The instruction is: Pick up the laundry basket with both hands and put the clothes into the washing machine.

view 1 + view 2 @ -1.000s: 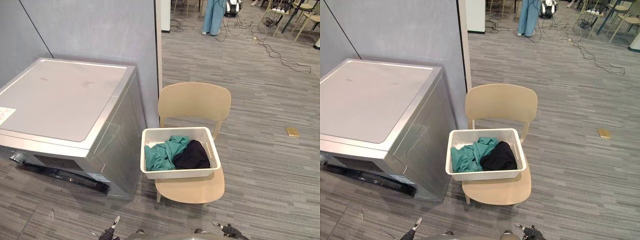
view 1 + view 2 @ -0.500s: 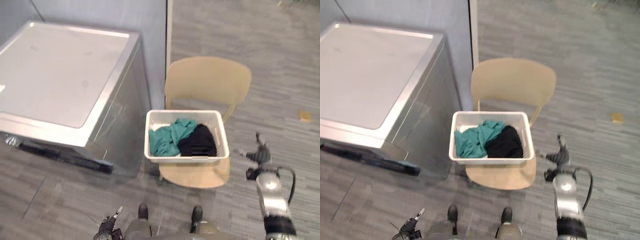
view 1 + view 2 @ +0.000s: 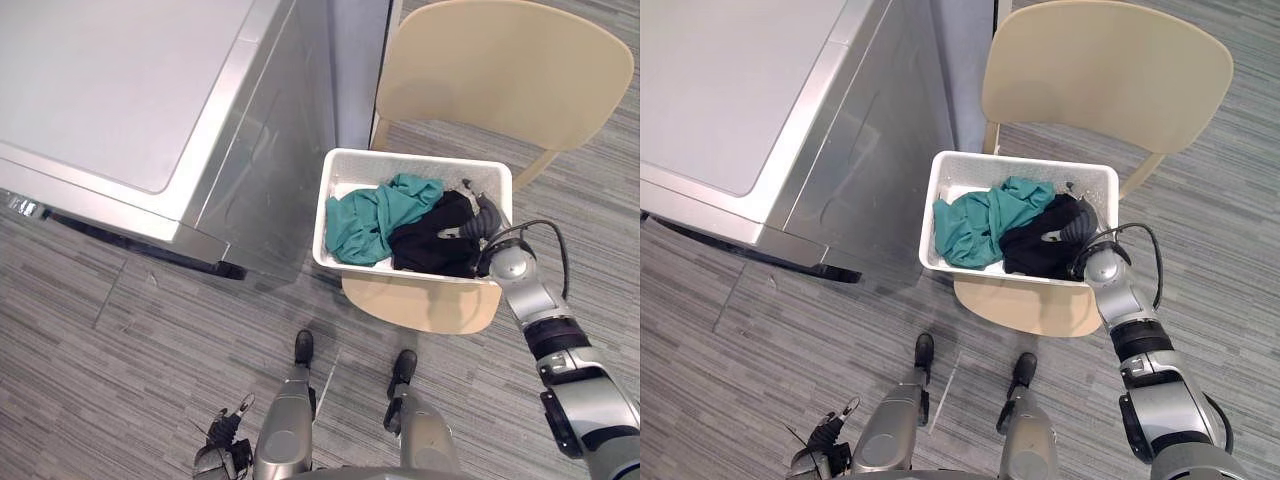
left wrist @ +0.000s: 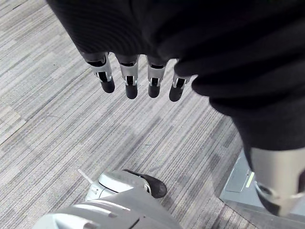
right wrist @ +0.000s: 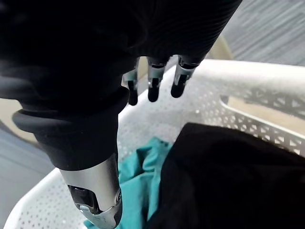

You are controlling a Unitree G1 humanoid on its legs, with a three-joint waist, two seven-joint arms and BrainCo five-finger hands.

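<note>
Both hands are hanging slack-fingered and empty: right hand [image 3: 482,222] over the laundry basket [image 3: 420,157], left hand [image 4: 129,81] above the floor [image 4: 57,109].

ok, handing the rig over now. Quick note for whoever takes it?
Left hand: open, hanging low over the floor, well away from the basket.
Right hand: open, fingers over the basket's right end above the black cloth; no grip.
Basket sits on the chair, to the right of the washer, with the teal cloth and black cloth inside.
Done: right hand is at the basket.
Left: bring the left hand to the other end, grip both ends, lift, get the clothes into the washer.
</note>
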